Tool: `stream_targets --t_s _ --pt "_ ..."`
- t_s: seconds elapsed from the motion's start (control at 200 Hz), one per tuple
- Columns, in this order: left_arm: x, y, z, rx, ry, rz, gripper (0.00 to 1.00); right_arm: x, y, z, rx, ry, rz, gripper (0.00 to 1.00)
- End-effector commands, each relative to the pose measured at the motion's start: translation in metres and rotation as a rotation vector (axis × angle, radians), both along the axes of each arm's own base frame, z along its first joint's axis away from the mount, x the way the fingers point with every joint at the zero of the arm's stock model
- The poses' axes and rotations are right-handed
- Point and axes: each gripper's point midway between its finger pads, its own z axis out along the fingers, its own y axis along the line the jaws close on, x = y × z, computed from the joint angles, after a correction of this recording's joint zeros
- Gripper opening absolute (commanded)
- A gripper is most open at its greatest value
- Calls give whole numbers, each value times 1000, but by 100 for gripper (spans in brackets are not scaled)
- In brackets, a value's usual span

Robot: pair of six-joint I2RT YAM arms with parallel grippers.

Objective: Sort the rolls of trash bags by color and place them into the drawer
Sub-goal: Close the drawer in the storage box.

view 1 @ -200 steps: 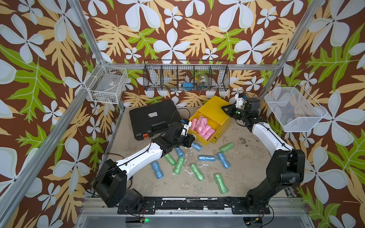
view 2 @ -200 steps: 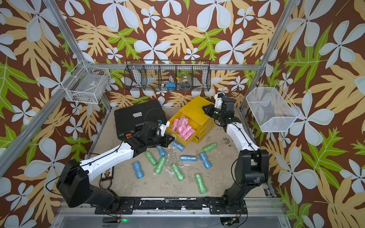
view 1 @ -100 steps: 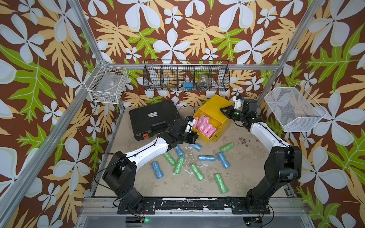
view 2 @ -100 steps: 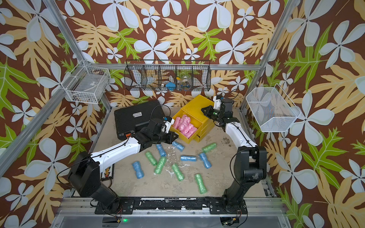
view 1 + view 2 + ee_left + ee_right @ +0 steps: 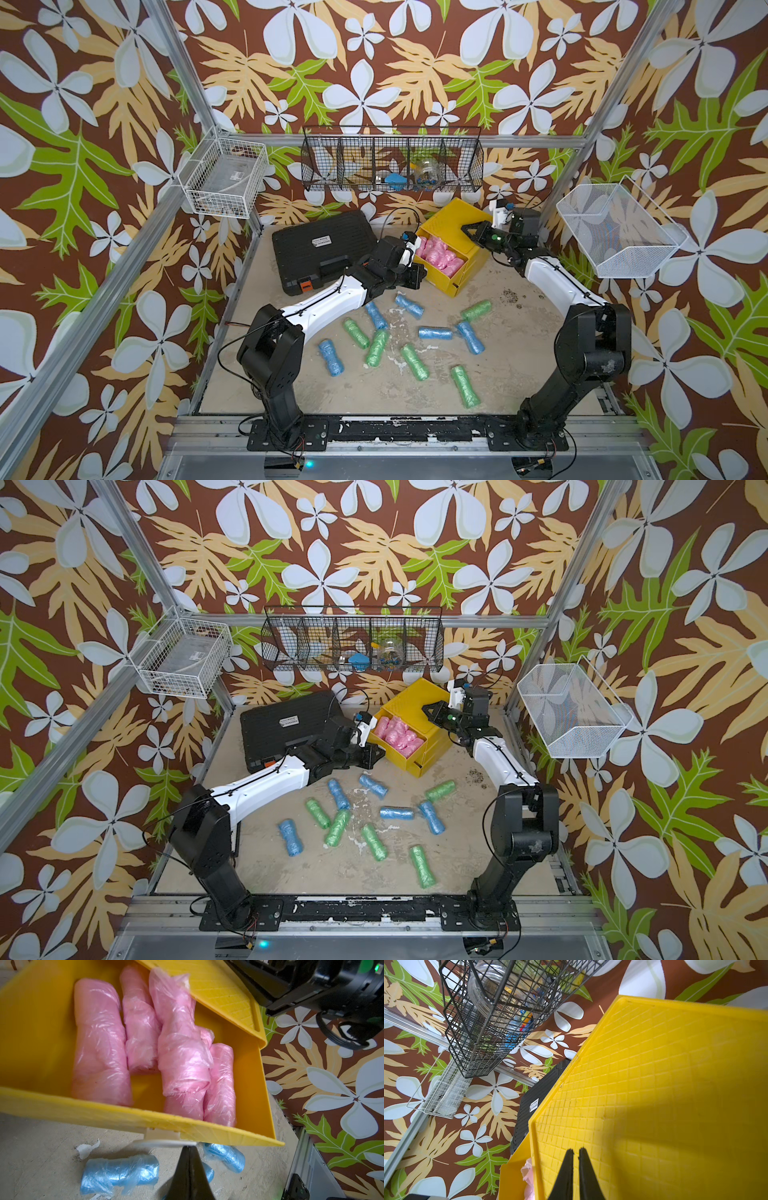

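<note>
The left arm (image 5: 328, 301) leans farther forward than a second ago, so the left gripper (image 5: 188, 1148), jaws closed and empty, now has its tip at the front wall of the drawer (image 5: 440, 279), in which the pink rolls (image 5: 439, 254) lie. The right gripper (image 5: 576, 1150), jaws also closed and empty, stands slightly farther over the yellow top (image 5: 654, 1084) above the drawer. In front of the drawer, blue rolls (image 5: 409, 304) and green rolls (image 5: 476, 309) lie mixed on the stained beige table (image 5: 519, 365), a black case (image 5: 320, 245) lies beside the drawer, and a wire basket (image 5: 390, 162) hangs on the flowered wall (image 5: 374, 62) behind it.
</note>
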Motion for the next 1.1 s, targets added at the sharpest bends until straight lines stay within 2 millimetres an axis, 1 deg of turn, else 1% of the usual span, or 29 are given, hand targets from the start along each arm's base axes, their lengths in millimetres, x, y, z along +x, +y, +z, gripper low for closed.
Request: stream_targets --t_s 0.0,0.145,0.235,0.441,0.511,0.706,0.816,0.896,0.986,1.096 --pt "14 -9 7 -20 -32 4 0 -6 -3 -32 -28 109 -12 11" --pt "31 -23 2 -35 -24 8 0 -7 -3 -34 -27 114 -8 11" --pt "42 -30 3 -55 -27 24 0 -7 -2 -34 -25 114 -9 11" --pt "60 -44 14 -162 -42 58 0 -9 -2 -37 -21 124 -8 11" --pt "65 -50 17 -196 -42 65 2 -10 -2 -37 -23 124 -7 11" --pt "78 -61 17 -235 -28 72 6 -14 -3 -35 -27 123 -10 10" --pt "78 -62 16 -246 -23 74 11 -15 -3 -32 -33 119 -10 10" --pt "73 -59 18 -253 -17 70 16 -15 -4 -29 -35 113 -11 10" --pt "63 -47 20 -263 -8 94 26 -16 -4 -25 -38 104 -9 11" --pt "41 -29 12 -298 39 132 38 -16 -3 -17 -38 87 -9 12"
